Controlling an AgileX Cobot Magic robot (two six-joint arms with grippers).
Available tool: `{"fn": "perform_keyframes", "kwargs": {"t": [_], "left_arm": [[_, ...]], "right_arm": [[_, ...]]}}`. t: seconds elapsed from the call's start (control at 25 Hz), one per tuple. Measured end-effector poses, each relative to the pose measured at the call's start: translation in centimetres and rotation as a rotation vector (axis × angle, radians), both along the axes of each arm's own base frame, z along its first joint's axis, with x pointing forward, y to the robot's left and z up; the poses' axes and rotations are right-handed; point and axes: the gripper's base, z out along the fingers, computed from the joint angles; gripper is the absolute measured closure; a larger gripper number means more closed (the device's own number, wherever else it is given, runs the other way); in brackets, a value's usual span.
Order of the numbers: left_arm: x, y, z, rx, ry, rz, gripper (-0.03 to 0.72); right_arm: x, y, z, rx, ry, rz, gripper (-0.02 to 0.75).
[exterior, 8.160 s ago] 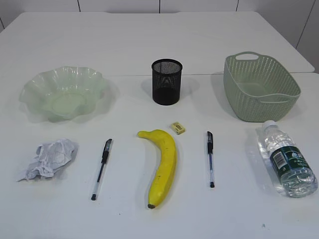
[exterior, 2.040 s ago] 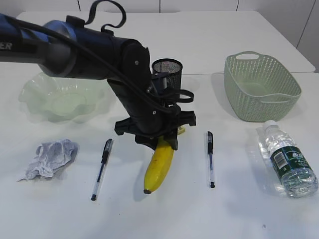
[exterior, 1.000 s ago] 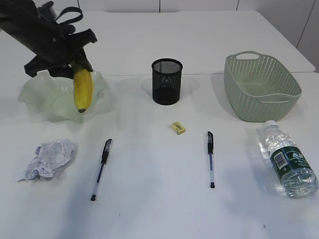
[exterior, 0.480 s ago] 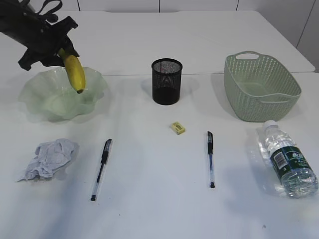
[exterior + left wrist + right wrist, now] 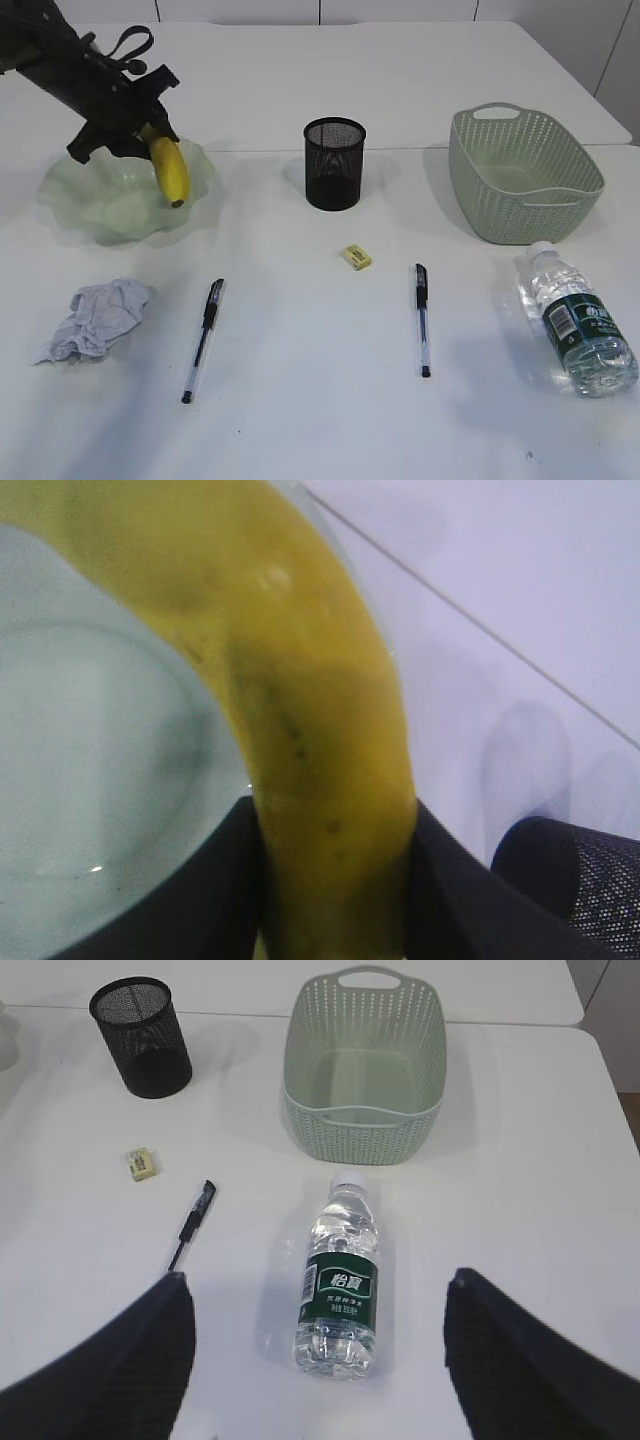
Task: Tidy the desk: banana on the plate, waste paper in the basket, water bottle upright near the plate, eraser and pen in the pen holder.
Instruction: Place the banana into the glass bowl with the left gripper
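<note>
My left gripper (image 5: 138, 132) (image 5: 335, 880) is shut on the yellow banana (image 5: 170, 170) (image 5: 310, 730) and holds it tip-down over the right side of the pale green wavy plate (image 5: 100, 215) (image 5: 90, 780). My right gripper (image 5: 318, 1290) is open and empty, held back in front of the water bottle (image 5: 340, 1280) (image 5: 578, 325), which lies on its side. The eraser (image 5: 356, 257) (image 5: 141, 1163) lies in front of the black mesh pen holder (image 5: 334, 165) (image 5: 142, 1040). Two pens (image 5: 204, 340) (image 5: 421, 318) and the crumpled paper (image 5: 100, 318) lie on the table. The green basket (image 5: 522, 175) (image 5: 365, 1060) stands at the back right.
The right arm is outside the exterior view. One pen (image 5: 192, 1222) lies left of the bottle in the right wrist view. The pen holder's rim (image 5: 580, 880) shows at the lower right of the left wrist view.
My left gripper carried the banana from the table's middle to the plate; in the last half second it came lower and slightly right over the plate. Nothing else moved.
</note>
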Motion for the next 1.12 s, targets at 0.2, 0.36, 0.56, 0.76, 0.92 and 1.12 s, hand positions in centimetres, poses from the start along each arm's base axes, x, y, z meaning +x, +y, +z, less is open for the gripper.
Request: {"fn": "perform_keyframes", "kwargs": {"t": [0.2, 0.36, 0.56, 0.76, 0.92, 1.12], "left_arm": [[0.0, 0.0, -0.6, 0.013, 0.022, -0.008, 0.416], [-0.1, 0.0, -0.7, 0.016, 0.029, -0.011, 0.386], [0.2, 1.7, -0.7, 0.021, 0.033, 0.018, 0.351], [0.0, 0.2, -0.3, 0.018, 0.040, -0.017, 0.342], [-0.2, 0.2, -0.3, 0.020, 0.058, -0.025, 0.332], [-0.7, 0.6, 1.4, 0.063, 0.041, -0.043, 0.330]], "right_arm": [[0.0, 0.0, 0.0, 0.000, 0.000, 0.000, 0.158], [0.0, 0.0, 0.0, 0.000, 0.000, 0.000, 0.158], [0.0, 0.0, 0.0, -0.001, 0.000, 0.000, 0.158], [0.0, 0.0, 0.0, -0.002, 0.000, -0.001, 0.158], [0.0, 0.0, 0.0, -0.002, 0.000, -0.001, 0.158], [0.0, 0.0, 0.0, -0.004, 0.000, -0.001, 0.158]]}}
